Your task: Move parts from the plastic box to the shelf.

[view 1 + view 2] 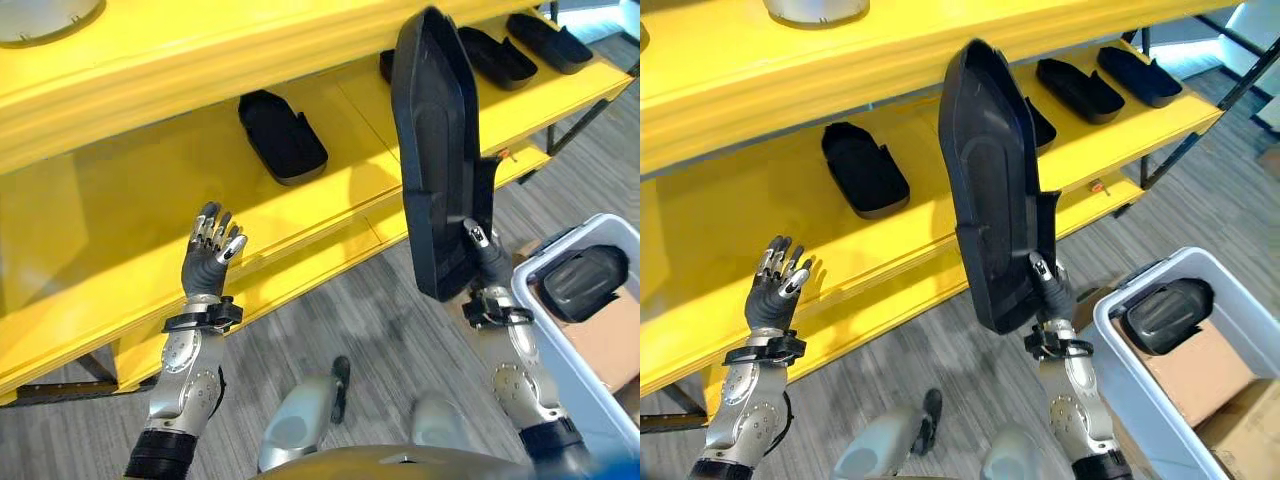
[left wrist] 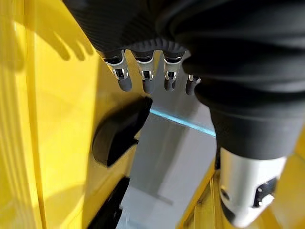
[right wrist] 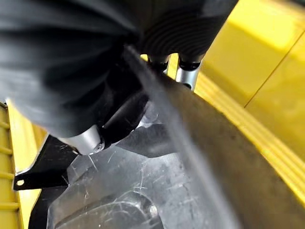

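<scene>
My right hand (image 1: pixel 487 262) is shut on the lower end of a long black plastic part (image 1: pixel 432 150), pinching its edge between thumb and fingers (image 3: pixel 186 71). It holds the part upright in front of the yellow shelf (image 1: pixel 130 200). My left hand (image 1: pixel 210 255) is open, fingers (image 2: pixel 145 76) straight, raised near the shelf's front edge and holding nothing. Another black part (image 1: pixel 282 135) lies on the shelf beyond the left hand. The pale plastic box (image 1: pixel 1120 340) stands at the lower right with a black part (image 1: pixel 1165 315) inside.
Further black parts (image 1: pixel 497 55) (image 1: pixel 548 40) lie along the shelf's right end. A white round object (image 1: pixel 815 10) sits on the upper shelf board. Brown cardboard (image 1: pixel 1200 375) lies in the box. Grey floor runs below the shelf.
</scene>
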